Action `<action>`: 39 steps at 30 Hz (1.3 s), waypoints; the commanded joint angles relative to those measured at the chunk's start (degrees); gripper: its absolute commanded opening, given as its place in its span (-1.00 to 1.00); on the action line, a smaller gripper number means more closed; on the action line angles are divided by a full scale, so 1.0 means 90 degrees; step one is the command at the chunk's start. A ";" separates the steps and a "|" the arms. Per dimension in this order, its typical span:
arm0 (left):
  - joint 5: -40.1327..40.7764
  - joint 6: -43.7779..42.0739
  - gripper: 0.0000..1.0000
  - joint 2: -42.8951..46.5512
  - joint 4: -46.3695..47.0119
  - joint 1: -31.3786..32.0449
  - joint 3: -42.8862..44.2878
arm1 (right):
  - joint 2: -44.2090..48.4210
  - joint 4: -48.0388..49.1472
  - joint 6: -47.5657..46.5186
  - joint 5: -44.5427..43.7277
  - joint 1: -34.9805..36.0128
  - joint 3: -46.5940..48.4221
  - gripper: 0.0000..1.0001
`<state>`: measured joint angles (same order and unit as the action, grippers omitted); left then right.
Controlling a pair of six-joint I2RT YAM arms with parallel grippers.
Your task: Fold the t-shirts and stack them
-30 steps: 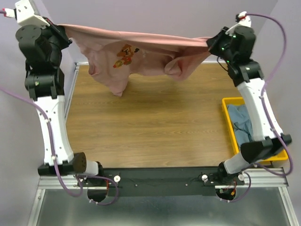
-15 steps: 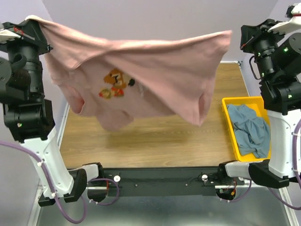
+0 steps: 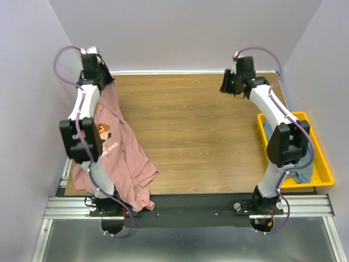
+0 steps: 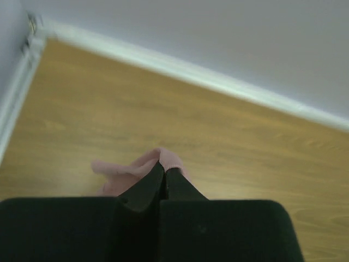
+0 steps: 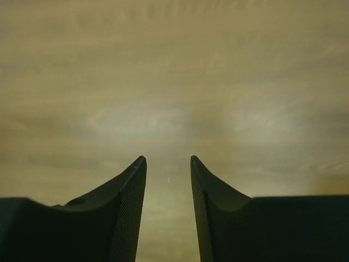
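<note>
A dusty-pink soft cloth t-shirt with a small orange-brown cartoon print (image 3: 122, 158) is seen draped down the left side of a wooden table (image 3: 191, 125), from the far corner to the near edge, where it spills over. Its far end is pinched between the closed fingers of the left gripper (image 4: 163, 169). The right gripper (image 5: 168, 159) is held over bare wood at the far right, jaws parted and empty. A plain blue-grey t-shirt (image 3: 300, 177) is seen crumpled inside a yellow plastic bin (image 3: 320, 164) at the table's right edge.
</note>
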<state>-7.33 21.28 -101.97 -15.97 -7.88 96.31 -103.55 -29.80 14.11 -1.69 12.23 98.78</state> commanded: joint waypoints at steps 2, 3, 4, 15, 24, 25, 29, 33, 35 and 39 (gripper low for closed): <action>-0.0221 -0.0059 -0.92 -0.1431 0.0026 -0.0023 0.0333 | -0.0037 -0.0058 0.0103 0.1585 0.0602 -0.0877 0.08; -0.0056 -0.0050 -0.88 -0.1569 0.0065 -0.0023 0.0334 | -0.0086 -0.0029 0.0006 0.1623 0.1010 -0.1023 0.09; 0.0081 -0.0059 -0.83 -0.1744 0.0152 -0.0042 0.0334 | -0.0154 -0.0019 -0.0150 0.1730 0.1198 -0.1276 0.12; 0.0657 -0.0040 0.81 -0.1056 0.0231 -0.0033 0.0403 | -0.1227 0.0879 -0.0035 0.2424 0.3873 -0.1446 0.11; 0.1030 0.0321 0.74 0.1465 0.0114 -0.0023 -0.1431 | -0.1932 0.0948 -0.0005 0.2239 0.5105 -0.1025 -0.10; 0.0943 0.0350 0.72 0.1709 0.0172 -0.0023 -0.1695 | -0.1961 0.0948 -0.0005 0.2210 0.5154 -0.1025 -0.10; 0.0844 0.0497 0.66 0.3047 0.0446 0.0103 -0.3032 | -0.2049 0.0948 0.0111 0.2268 0.5301 -0.1063 -0.08; 0.0668 0.0371 0.65 0.3771 0.0300 0.0221 -0.3678 | -0.2030 0.0929 0.0200 0.2113 0.5399 -0.1210 -0.07; 0.0639 0.0302 0.64 0.4074 0.0105 0.0280 -0.3864 | -0.2010 0.0919 0.0287 0.2015 0.5467 -0.1288 -0.07; 0.0688 0.0175 0.64 0.4533 -0.0042 0.0309 -0.4488 | -0.2059 0.0831 0.0414 0.1702 0.5565 -0.1502 -0.08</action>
<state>-0.51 24.36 -64.75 -14.48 -5.48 59.02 -120.64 -21.98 16.05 17.12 60.84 87.50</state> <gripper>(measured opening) 0.825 0.465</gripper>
